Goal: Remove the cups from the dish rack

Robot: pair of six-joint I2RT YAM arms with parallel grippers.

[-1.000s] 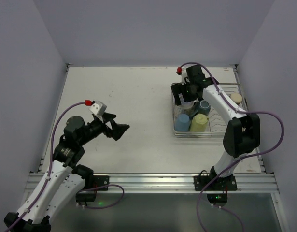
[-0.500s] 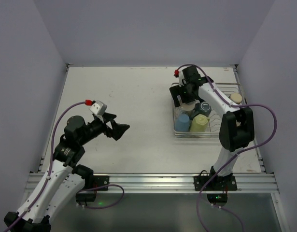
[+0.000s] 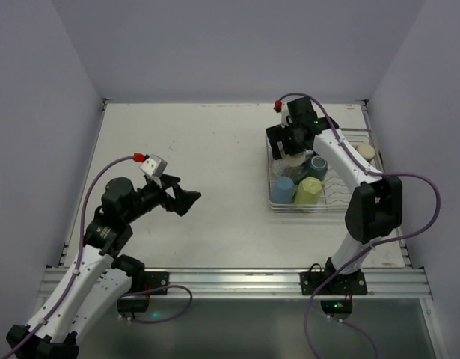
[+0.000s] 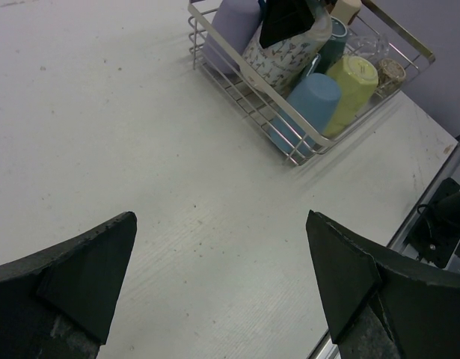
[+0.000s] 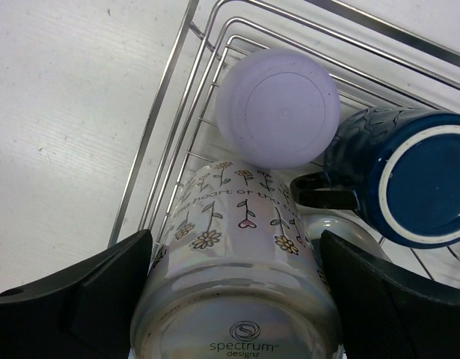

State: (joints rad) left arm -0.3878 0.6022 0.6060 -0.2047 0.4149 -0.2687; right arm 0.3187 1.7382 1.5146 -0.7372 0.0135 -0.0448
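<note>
The dish rack (image 3: 319,209) stands at the table's right. It holds a light blue cup (image 3: 283,190), a yellow-green cup (image 3: 308,191), a navy mug (image 3: 317,164) and a cream cup (image 3: 366,152). My right gripper (image 3: 289,144) is at the rack's far left corner. In the right wrist view its fingers (image 5: 102,299) press both sides of a white flower-printed mug (image 5: 244,284), shut on it. A lavender cup (image 5: 278,108) and the navy mug (image 5: 416,179) lie just beyond. My left gripper (image 3: 186,200) is open and empty above bare table (image 4: 221,224), far left of the rack (image 4: 237,71).
Grey walls close the table on the left, back and right. A metal rail (image 3: 237,280) runs along the near edge. The rack sits close to the right wall. White tabletop (image 3: 192,149) spreads between the two arms.
My right gripper has shifted slightly over the rack's far left corner, staying around the flower-printed mug. The left arm has barely moved.
</note>
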